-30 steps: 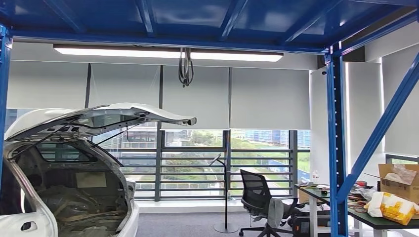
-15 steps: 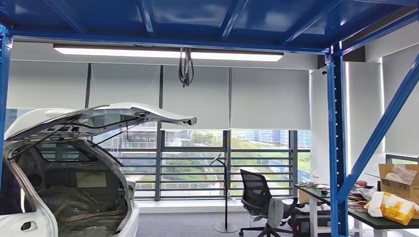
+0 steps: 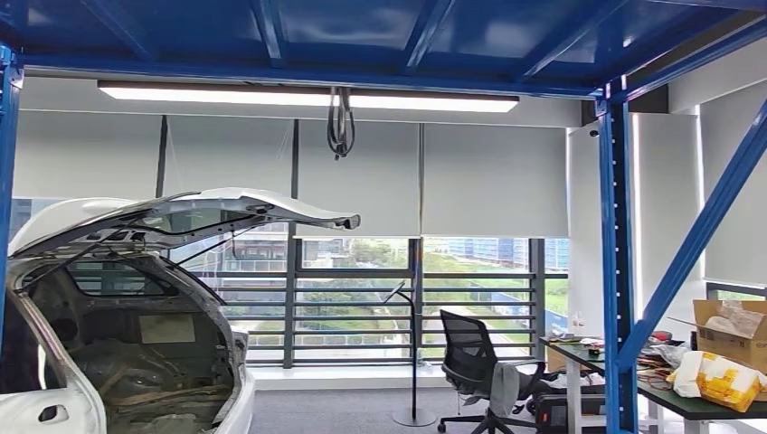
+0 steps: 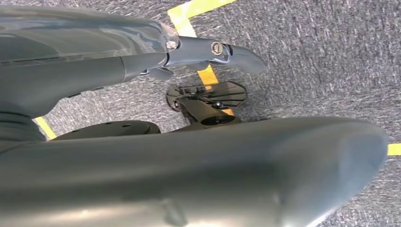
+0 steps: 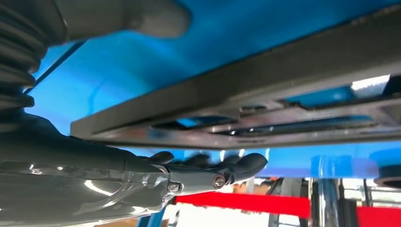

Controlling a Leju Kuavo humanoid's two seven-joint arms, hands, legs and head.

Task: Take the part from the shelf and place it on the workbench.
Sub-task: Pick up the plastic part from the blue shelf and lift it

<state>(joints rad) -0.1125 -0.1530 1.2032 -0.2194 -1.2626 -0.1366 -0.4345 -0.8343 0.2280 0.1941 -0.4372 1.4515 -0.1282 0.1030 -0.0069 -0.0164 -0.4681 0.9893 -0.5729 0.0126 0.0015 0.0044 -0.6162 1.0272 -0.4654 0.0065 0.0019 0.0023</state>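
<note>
Part (image 5: pixel 265 85): a flat dark grey piece with slotted openings, seen in the right wrist view. It runs across the right hand (image 5: pixel 94 175), between the thumb (image 5: pixel 151 16) and the fingers (image 5: pixel 236 168). The fingers reach out beneath its lower edge. The thumb stands on its other side, with blue showing between them. I cannot tell from this view whether the hand has a firm grip on the part or only brackets it.

Left hand (image 4: pixel 94 71): it hangs over the grey carpet (image 4: pixel 331 56), which carries yellow tape (image 4: pixel 189 19). Its digits are extended and spread, with nothing between them.

Head view: blue frame (image 3: pixel 615 271), a white car (image 3: pixel 136 298) with its hatch raised, an office chair (image 3: pixel 475 362) and a cluttered table (image 3: pixel 696 404) at the right.

Against the earlier head frames I see no difference; the camera and the scene match.
</note>
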